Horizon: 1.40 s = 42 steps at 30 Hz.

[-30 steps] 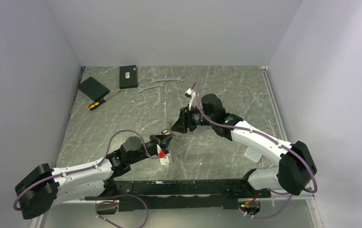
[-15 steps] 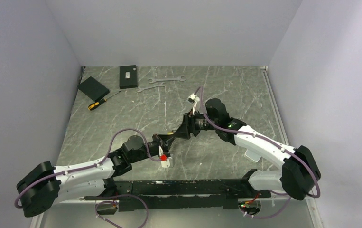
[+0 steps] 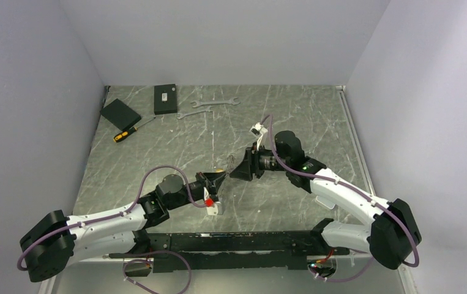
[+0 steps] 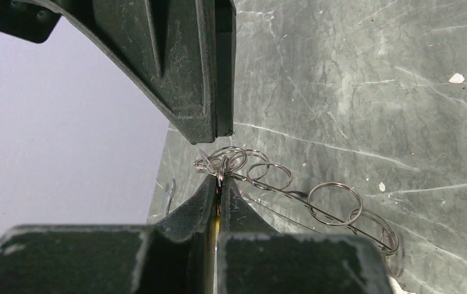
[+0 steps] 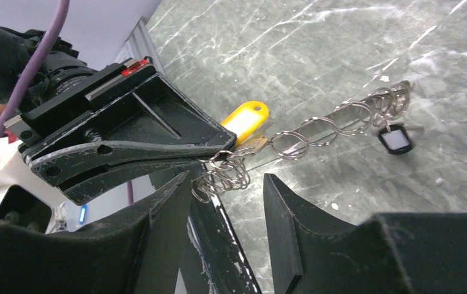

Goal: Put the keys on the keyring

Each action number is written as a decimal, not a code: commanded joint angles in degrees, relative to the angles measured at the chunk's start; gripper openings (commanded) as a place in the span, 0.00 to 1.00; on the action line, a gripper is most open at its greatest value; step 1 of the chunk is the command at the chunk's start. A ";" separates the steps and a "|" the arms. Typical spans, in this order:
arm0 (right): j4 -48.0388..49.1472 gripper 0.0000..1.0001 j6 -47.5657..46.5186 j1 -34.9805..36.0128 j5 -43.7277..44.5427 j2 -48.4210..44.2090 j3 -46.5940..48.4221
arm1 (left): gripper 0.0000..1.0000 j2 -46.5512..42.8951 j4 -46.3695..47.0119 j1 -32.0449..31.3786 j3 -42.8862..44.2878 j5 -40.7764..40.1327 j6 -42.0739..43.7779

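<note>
Left hand is pinched tight on the bunched small rings of the keyring, above mid-bench. In the left wrist view, the rest of the loop trails toward 4 o'clock. Right hand sits at 2 o'clock of the left, fingers parted at the bunch, gripping nothing.

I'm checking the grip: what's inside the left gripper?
A yellow tag shows as a sliver between the fingers of the shut left gripper, with the keyring's ring cluster at the tips. The fingers hide how deep either sits.
</note>
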 commanded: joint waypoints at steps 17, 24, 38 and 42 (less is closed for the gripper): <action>10.85 0.11 2.90 -0.01 -7.94 5.75 0.87 | 0.00 -1.45 5.93 -0.02 2.32 0.80 -1.73; 10.79 0.10 2.75 0.07 -9.44 6.82 1.12 | 0.00 -1.43 7.03 -0.02 1.65 0.44 -1.82; 12.56 0.22 2.64 0.08 -10.06 7.74 1.57 | 0.00 -2.15 9.92 -0.02 0.58 1.09 -4.59; 11.18 0.10 1.93 0.08 -9.77 6.72 1.27 | 0.00 -1.81 10.29 -0.02 0.25 0.89 -4.89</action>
